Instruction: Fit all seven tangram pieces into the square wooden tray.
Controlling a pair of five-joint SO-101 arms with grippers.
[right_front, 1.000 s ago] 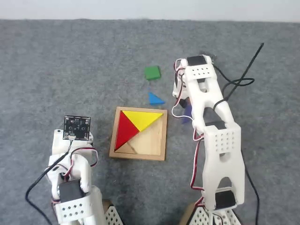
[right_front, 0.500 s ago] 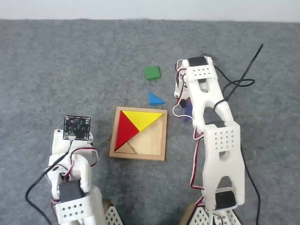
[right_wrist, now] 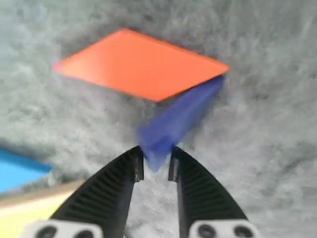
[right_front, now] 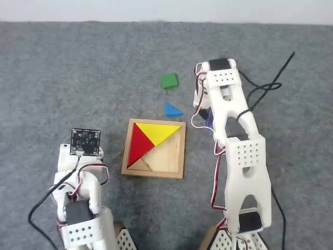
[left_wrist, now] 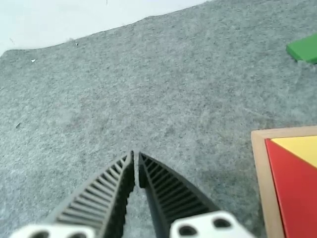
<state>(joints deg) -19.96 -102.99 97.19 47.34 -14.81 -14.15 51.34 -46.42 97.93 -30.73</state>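
high: wooden tray (right_front: 152, 174) holds red tri (right_front: 138, 143) + yellow tri (right_front: 157, 132); green sq (right_front: 169, 80), blue tri (right_front: 172, 109) beyond tray's far edge | L wrist: left gripper (left_wrist: 136, 163) tips nearly together, nothing btwn, left of tray | R wrist: right gripper (right_wrist: 156, 166) pinches dk-blue piece (right_wrist: 173, 121) stood on edge, right of tray; orange parallelogram (right_wrist: 138, 67) just beside the piece

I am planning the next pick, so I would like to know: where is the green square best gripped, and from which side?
Probably from straight above, closing on two opposite edges. The green square lies flat on the grey carpet, so only its thin sides can be pinched, and its parallel edges give even contact. It lies clear of the light blue triangle.
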